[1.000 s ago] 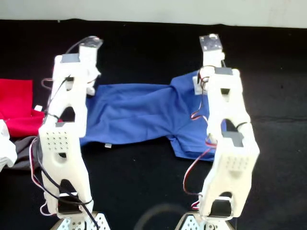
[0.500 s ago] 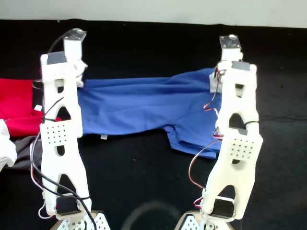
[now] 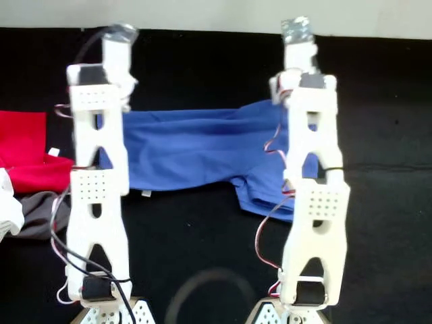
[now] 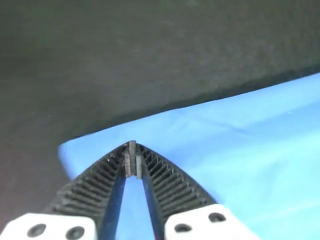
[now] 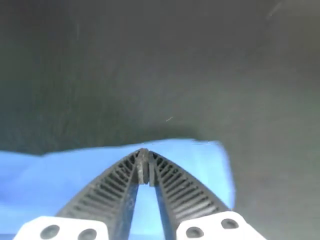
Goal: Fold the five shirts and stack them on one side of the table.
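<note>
The blue shirt (image 3: 196,148) is the one being worked on, and by the look of it the job is somewhere in the middle. It lies stretched as a long band across the black tabletop (image 3: 202,270) between the two arms, with a bunched, doubled-over part at its near right end beside the right arm (image 3: 314,202). The left fingers (image 4: 95,182) are shut on nothing just above the cloth close to one end corner of its far edge, and the right fingers (image 5: 112,182) are shut the same way above the corner at the other end, so neither holds the shirt. I judge this to be one fold under way rather than finished, since the shirt is too long and loose to stack as it is. At the left edge of the tabletop a red shirt (image 3: 23,152), a dark grey garment (image 3: 40,209) and a white one (image 3: 8,209) lie touching and partly overlapping, which reads as the pile begun. Whether each is neatly folded I cannot tell. Left to do, as I see it: bring the blue shirt down to a compact shape and carry it over to that pile.
</note>
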`<state>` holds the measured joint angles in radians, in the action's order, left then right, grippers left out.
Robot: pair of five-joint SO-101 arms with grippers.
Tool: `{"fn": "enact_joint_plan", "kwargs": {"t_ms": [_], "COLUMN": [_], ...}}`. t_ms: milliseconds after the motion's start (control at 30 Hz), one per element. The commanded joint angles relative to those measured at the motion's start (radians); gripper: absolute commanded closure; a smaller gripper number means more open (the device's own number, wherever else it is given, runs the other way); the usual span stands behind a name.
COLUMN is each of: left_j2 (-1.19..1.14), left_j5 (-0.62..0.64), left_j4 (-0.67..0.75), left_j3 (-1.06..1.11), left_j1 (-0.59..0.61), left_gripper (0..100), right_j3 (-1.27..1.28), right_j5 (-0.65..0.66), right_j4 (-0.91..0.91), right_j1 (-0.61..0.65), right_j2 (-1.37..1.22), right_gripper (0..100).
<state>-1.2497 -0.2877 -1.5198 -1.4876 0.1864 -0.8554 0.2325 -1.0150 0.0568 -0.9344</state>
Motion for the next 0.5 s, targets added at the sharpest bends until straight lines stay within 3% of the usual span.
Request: {"fn": "enact_joint_plan", "kwargs": {"t_ms": [0, 200, 333, 467], "left_j2": [-0.033, -0.071, -0.073, -0.065], "left_j5": [0.005, -0.009, -0.133, -0.157], "left_j4": [0.055, 0.064, 0.064, 0.064], "left_j3": [0.024, 0.027, 0.03, 0.027], "left_j1": [0.008, 0.104, 0.147, 0.166], "left_gripper": [99, 99, 99, 99], "right_j3": [-0.042, -0.044, -0.042, -0.042], "right_j5": [0.0, 0.0, 0.0, 0.0], "right_j4": [0.021, 0.019, 0.013, 0.005], "right_j1": [-0.013, -0.122, -0.174, -0.191], "right_j2": [-0.054, -0.101, -0.065, 0.001], "right_gripper": [99.1, 99.1, 99.1, 99.1]}}
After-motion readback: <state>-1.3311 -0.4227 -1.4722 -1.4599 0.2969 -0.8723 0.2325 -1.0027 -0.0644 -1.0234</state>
